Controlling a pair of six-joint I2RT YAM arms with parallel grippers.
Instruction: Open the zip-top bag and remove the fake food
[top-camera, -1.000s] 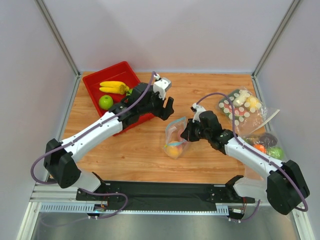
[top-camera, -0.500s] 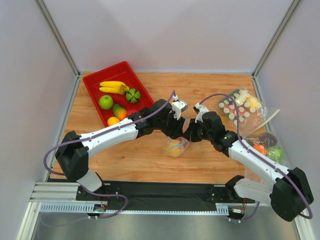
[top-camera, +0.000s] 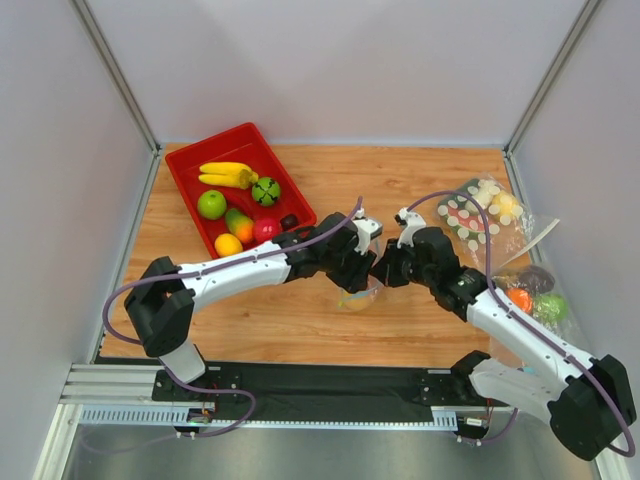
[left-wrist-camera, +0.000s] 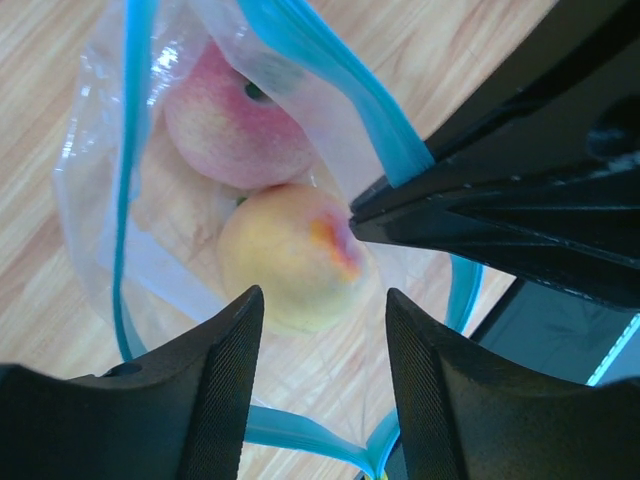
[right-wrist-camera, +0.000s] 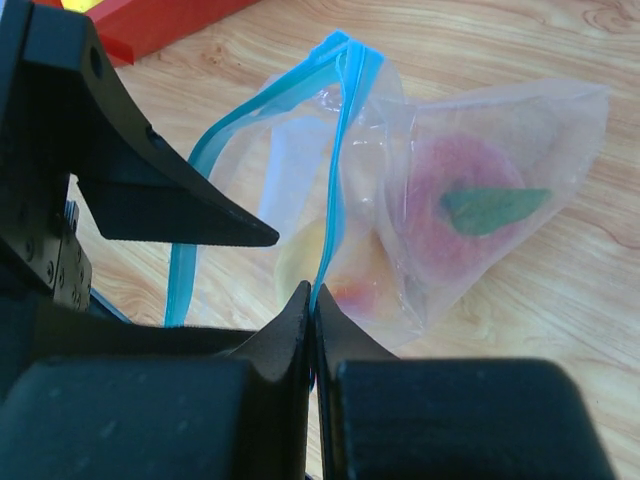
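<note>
**Bag lip pinched, two fruits inside**

The small clear zip-top bag with a light blue strip (top-camera: 356, 296) lies at the middle of the wooden desk (top-camera: 420, 170), between the two end effectors. The right end effector (right-wrist-camera: 312, 300) is clenched on one side of the blue strip. The left end effector (left-wrist-camera: 322, 300) hangs at the bag's gaping mouth with its jaws apart, and nothing shows clamped between them.

Inside the bag, a pink-red round plastic peach (left-wrist-camera: 225, 120) and a yellow-orange round plastic fruit (left-wrist-camera: 285, 260) lie touching each other.

At the far left, a red plastic tray (top-camera: 183, 180) holds yellow bananas (top-camera: 225, 175), a green apple (top-camera: 211, 204) and several other small fruits. At the far right lies a crinkly clear bag with white discs (top-camera: 475, 215).
</note>
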